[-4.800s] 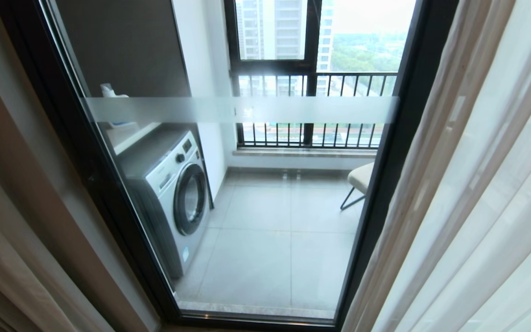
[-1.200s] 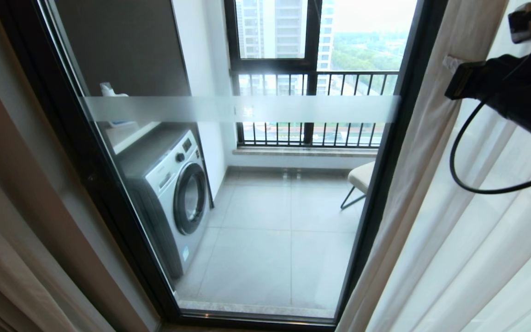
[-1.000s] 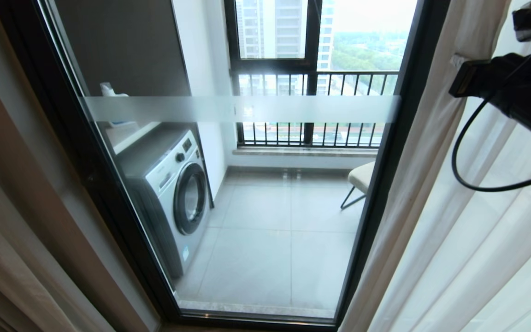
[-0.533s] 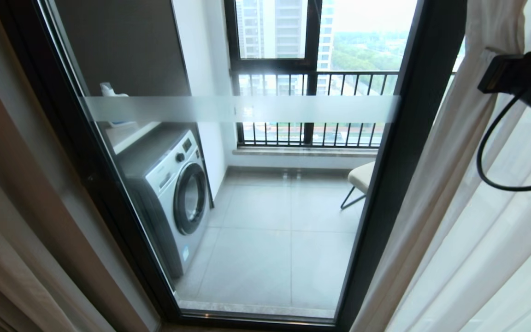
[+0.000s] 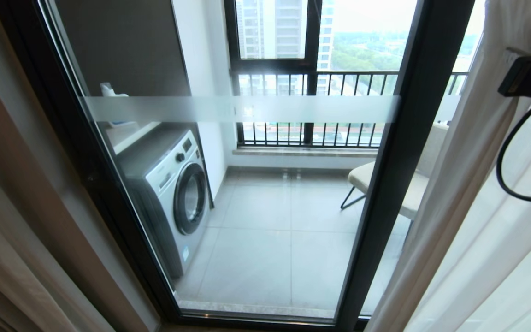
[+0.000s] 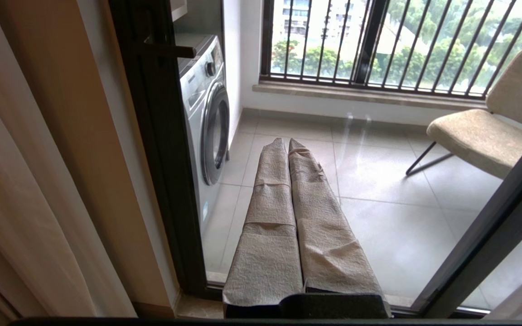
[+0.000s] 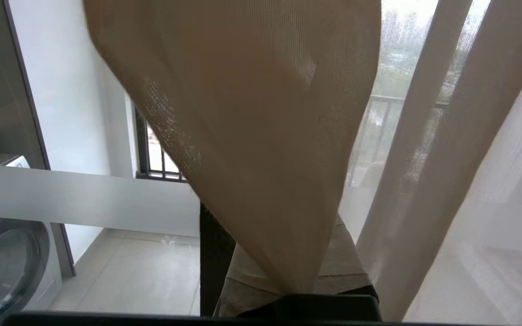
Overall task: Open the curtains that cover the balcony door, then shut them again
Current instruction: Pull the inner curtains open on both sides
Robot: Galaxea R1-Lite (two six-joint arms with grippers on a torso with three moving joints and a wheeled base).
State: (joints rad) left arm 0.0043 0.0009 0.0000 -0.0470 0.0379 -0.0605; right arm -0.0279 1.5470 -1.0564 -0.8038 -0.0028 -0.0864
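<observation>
A front-loading washing machine (image 5: 173,193) stands on the grey tiled floor (image 5: 270,249). A beige chair (image 6: 487,122) sits near the barred railing (image 5: 311,110). Beyond, perhaps apartment towers (image 5: 270,27).

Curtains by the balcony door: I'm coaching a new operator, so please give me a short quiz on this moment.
1. True or false: the left gripper is wide open.
2. What stands behind the balcony door, on its left side? A washing machine; B bicycle; C fridge.
3. Fill in: the right gripper is shut on the ____.
Key: 1 false, it is shut and empty; 2 A; 3 curtain.
</observation>
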